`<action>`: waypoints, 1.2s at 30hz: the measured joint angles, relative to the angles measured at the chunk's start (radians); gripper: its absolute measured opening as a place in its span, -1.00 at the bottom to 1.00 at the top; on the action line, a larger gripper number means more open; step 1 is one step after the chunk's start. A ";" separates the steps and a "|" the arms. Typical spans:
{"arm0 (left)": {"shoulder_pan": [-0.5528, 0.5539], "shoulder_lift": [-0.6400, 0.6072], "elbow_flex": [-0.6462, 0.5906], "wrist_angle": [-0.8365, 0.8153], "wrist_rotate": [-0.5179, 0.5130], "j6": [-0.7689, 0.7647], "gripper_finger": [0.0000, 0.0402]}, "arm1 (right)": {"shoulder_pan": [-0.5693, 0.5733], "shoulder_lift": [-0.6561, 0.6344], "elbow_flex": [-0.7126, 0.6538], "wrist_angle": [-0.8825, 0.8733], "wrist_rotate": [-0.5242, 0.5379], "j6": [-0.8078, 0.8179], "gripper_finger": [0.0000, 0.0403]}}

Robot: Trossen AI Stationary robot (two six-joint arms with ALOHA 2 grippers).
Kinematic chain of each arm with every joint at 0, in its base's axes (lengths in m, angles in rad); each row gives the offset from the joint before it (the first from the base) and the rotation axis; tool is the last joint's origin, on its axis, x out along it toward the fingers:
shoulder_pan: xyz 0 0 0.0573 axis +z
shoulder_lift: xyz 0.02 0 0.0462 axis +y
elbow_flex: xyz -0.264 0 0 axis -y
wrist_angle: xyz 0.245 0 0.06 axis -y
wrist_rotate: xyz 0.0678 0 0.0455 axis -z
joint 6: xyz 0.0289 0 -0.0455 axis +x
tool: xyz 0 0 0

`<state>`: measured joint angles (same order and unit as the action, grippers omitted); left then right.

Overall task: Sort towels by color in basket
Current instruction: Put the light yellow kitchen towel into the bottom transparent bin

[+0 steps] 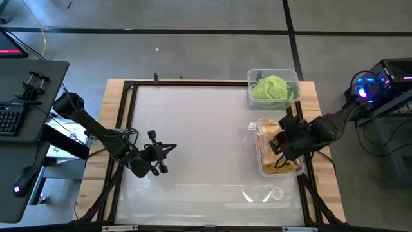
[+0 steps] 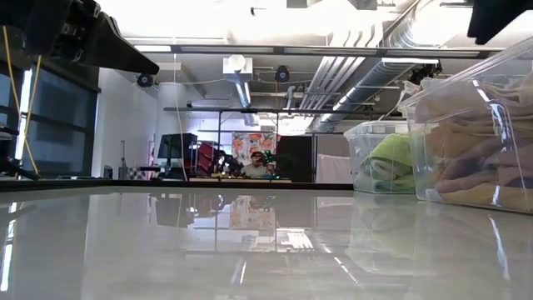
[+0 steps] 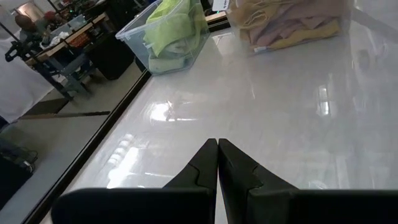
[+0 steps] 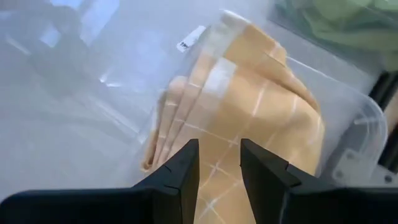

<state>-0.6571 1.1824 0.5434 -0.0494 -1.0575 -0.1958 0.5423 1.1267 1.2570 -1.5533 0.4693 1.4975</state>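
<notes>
Two clear plastic bins stand at the table's right side. The far bin [image 1: 273, 87] holds lime and pale green towels [image 3: 171, 31]. The near bin [image 1: 278, 154] holds salmon, mustard and tan check towels [image 3: 286, 25]. My right gripper [image 4: 219, 155] is open over the near bin, with its fingers well above the tan check towel [image 4: 249, 93] that lies on top of the pile. My left gripper [image 3: 217, 152] is shut and empty, well above the bare table at its left middle [image 1: 161, 158].
The white table top [image 1: 206, 129] is framed by a dark rail and a wooden border. In the low view both bins [image 2: 466, 133] stand at the right. A desk with a keyboard [image 1: 9, 119] stands beyond the table's left edge.
</notes>
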 joint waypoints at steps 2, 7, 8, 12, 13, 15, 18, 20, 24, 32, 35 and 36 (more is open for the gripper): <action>0.000 0.000 0.000 0.000 0.001 -0.009 -1.00 | -0.028 0.004 -0.023 0.023 -0.001 -0.041 -0.45; 0.002 0.000 0.000 0.000 0.000 -0.009 -1.00 | -0.106 0.006 -0.184 0.130 -0.037 -0.071 -0.45; 0.004 0.000 0.000 0.000 0.000 -0.010 -1.00 | -0.122 0.006 -0.225 0.171 -0.057 -0.084 -0.45; 0.011 0.000 0.000 0.000 0.000 -0.010 -1.00 | -0.185 0.006 -0.386 0.326 -0.158 -0.096 -0.45; 0.013 0.000 0.000 0.000 0.000 -0.010 -1.00 | -0.199 0.006 -0.422 0.362 -0.177 -0.093 -0.45; 0.020 0.000 0.000 0.001 0.000 -0.010 -1.00 | -0.222 0.006 -0.482 0.413 -0.207 -0.089 -0.44; 0.025 0.000 0.000 0.001 0.000 -0.011 -1.00 | -0.243 0.001 -0.517 0.420 -0.209 -0.098 -0.44; 0.029 0.000 0.000 0.002 0.000 -0.011 -1.00 | -0.246 0.004 -0.502 0.409 -0.209 -0.091 -0.44; 0.029 0.000 0.000 0.001 0.000 -0.011 -1.00 | -0.233 0.002 -0.370 0.337 -0.209 -0.105 -0.44; 0.029 0.000 0.000 0.002 0.011 -0.013 -1.00 | -0.155 0.012 -0.054 0.093 -0.331 -0.091 -0.48; 0.029 0.004 0.000 0.003 0.018 -0.013 -1.00 | -0.111 0.028 -0.040 -0.026 -0.383 -0.006 -0.56; 0.029 0.007 0.000 0.003 0.020 -0.013 -1.00 | -0.099 0.028 -0.057 -0.014 -0.404 0.017 -0.59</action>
<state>-0.6285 1.1894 0.5434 -0.0467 -1.0371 -0.2092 0.4431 1.1549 1.1996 -1.5670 0.0657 1.5143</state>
